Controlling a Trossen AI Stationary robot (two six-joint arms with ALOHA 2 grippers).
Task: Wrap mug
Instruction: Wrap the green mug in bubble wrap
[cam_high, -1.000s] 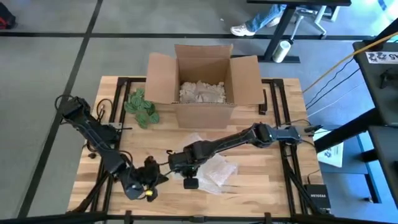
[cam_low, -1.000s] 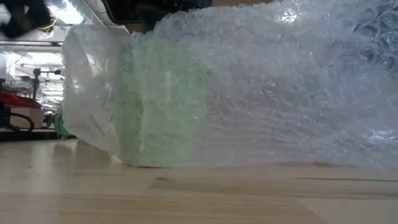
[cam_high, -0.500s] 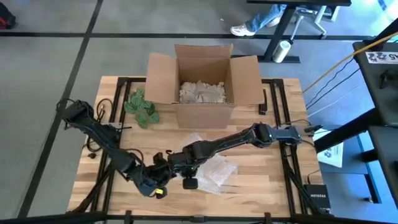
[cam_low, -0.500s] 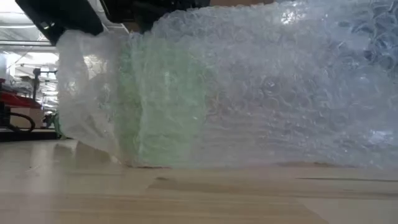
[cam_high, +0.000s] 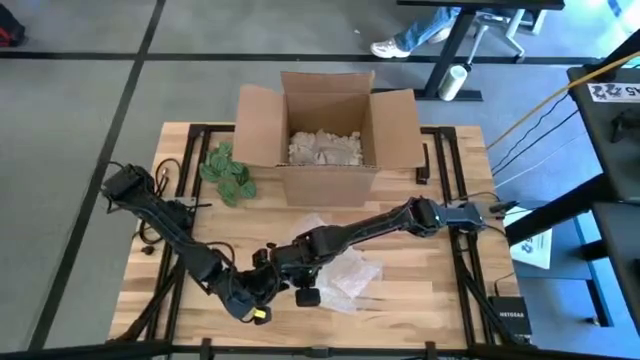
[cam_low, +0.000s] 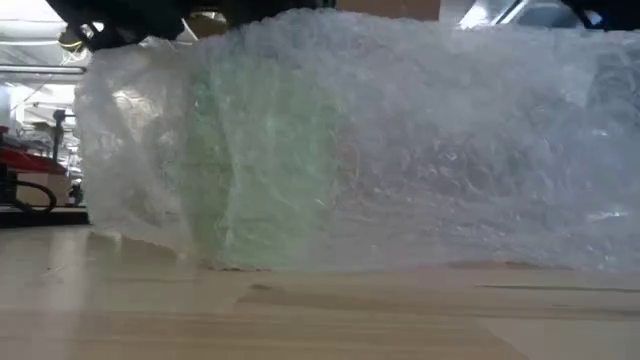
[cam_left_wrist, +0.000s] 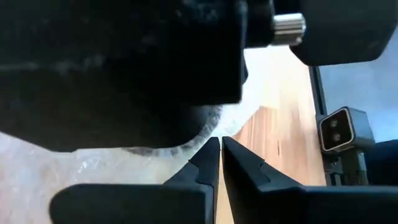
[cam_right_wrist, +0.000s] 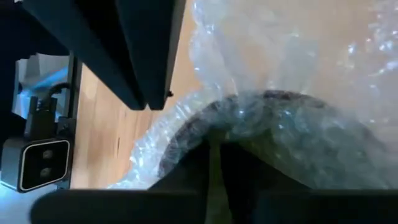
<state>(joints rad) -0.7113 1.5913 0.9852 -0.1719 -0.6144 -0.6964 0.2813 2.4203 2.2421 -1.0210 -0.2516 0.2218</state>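
Near the table's (cam_high: 420, 300) front edge, well in front of the cardboard box (cam_high: 325, 130), the bubble wrap (cam_low: 400, 150) covers the green mug (cam_low: 265, 170). Right gripper (cam_high: 296, 272) is pinched onto the wrap at the mug's rim. Left gripper (cam_left_wrist: 220, 155), fingers nearly together, sits just beside it.

The green mug (cam_low: 265, 170) shows only as a pale tint through clear bubble wrap (cam_low: 420, 150) bundled around it. The bundle lies on the wooden table (cam_high: 420, 300), near its front edge.
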